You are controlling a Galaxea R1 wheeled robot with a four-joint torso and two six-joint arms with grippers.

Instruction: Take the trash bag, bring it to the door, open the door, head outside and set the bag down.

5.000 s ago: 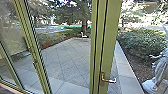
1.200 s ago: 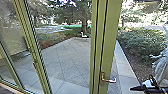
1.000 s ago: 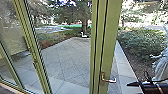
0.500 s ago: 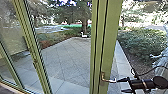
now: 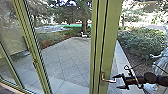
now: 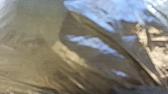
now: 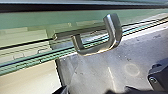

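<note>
In the head view my right gripper [image 5: 116, 82] stands open, its two dark fingertips parted above and below the free end of the metal door handle [image 5: 108, 80]. The handle is mounted on the green door frame [image 5: 110, 42]; I cannot tell whether the gripper touches it. The right wrist view has the bent handle [image 7: 97, 50] large, with dark fingertips of my right gripper [image 7: 95, 90] along the lower edge. Shiny, creased plastic of the trash bag [image 6: 100, 57] lies close to the left wrist camera.
Beyond the glass is a paved yard [image 5: 67, 57] with a pale edging on the right. A bush [image 5: 142, 43] and a grey statue [image 5: 160, 65] stand to the right. Another green post [image 5: 35, 55] rises at the left, and a small white figure [image 5: 84, 35] sits far back.
My right arm has come in from the lower right and moved left, bringing its open gripper up to the door handle. The door has not visibly moved.
</note>
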